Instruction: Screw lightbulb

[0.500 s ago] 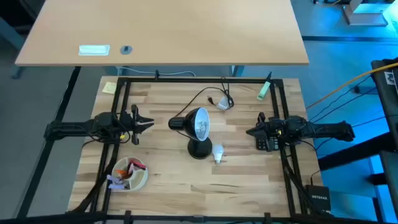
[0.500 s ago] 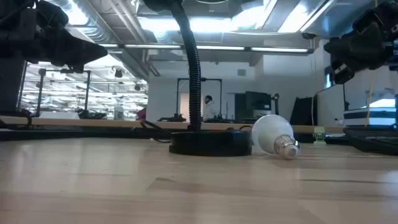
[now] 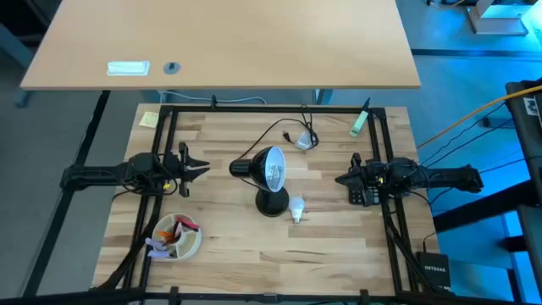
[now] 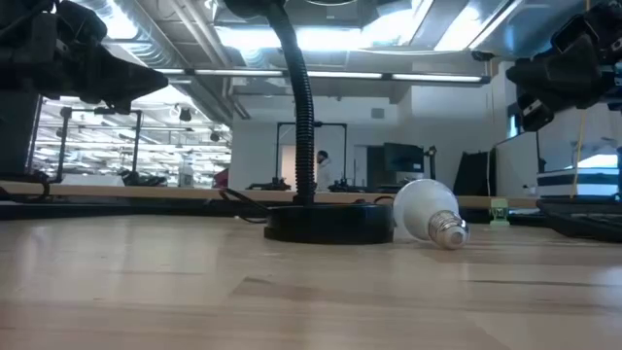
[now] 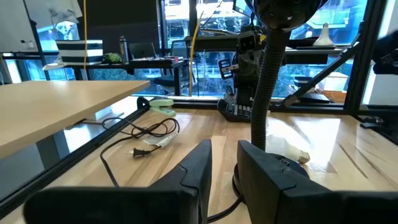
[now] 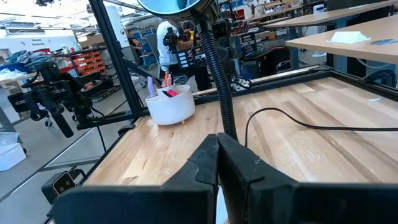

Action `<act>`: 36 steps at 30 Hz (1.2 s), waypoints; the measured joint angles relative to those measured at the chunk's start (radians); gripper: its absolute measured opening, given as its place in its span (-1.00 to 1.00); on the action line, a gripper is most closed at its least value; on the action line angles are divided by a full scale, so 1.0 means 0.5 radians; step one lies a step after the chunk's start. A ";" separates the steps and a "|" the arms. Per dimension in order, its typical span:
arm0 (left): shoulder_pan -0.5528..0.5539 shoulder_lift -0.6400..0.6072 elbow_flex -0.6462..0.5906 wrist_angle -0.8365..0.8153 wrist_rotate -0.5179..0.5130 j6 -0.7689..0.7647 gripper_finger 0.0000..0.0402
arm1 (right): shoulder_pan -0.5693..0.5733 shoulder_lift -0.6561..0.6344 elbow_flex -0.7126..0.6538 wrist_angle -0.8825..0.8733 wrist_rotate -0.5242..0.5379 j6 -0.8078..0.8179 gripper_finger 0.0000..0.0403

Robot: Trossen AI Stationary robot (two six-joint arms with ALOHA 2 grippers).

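Observation:
The white lightbulb (image 3: 296,208) lies on its side on the wooden table, right next to the lamp's round base (image 3: 271,203), on the base's right. Its metal screw end points toward the near edge. It also shows in the low view (image 4: 428,214) and the left wrist view (image 5: 287,149). The black desk lamp's shade (image 3: 271,168) hangs over the table's middle on a flexible neck. My left gripper (image 3: 203,168) hovers left of the lamp, its fingers (image 5: 205,163) a narrow gap apart and empty. My right gripper (image 3: 340,180) hovers right of the lamp, shut and empty (image 6: 217,155).
A white bowl with pens (image 3: 176,237) stands at the near left. The lamp's cord and plug (image 3: 296,135) lie behind the lamp. A green item (image 3: 360,123) lies at the far right, and a black keypad device (image 3: 360,193) lies under the right arm.

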 joint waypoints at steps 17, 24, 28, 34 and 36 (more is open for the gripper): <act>0.000 0.000 0.000 -0.001 0.000 0.000 -0.66 | 0.000 0.000 0.000 0.000 0.000 0.000 -0.93; 0.000 0.000 0.000 0.000 0.000 0.000 -0.66 | 0.000 0.000 0.000 0.000 0.000 0.000 -0.93; 0.000 0.000 0.000 -0.001 0.000 0.000 -0.66 | 0.000 0.000 -0.001 0.000 0.000 0.000 -0.93; 0.000 0.000 0.000 0.037 0.000 0.008 -0.66 | 0.000 0.000 0.000 0.000 0.000 0.000 -0.93; -0.006 0.000 0.000 0.172 0.000 -0.135 -0.66 | 0.000 0.000 0.000 0.001 0.000 0.000 -0.93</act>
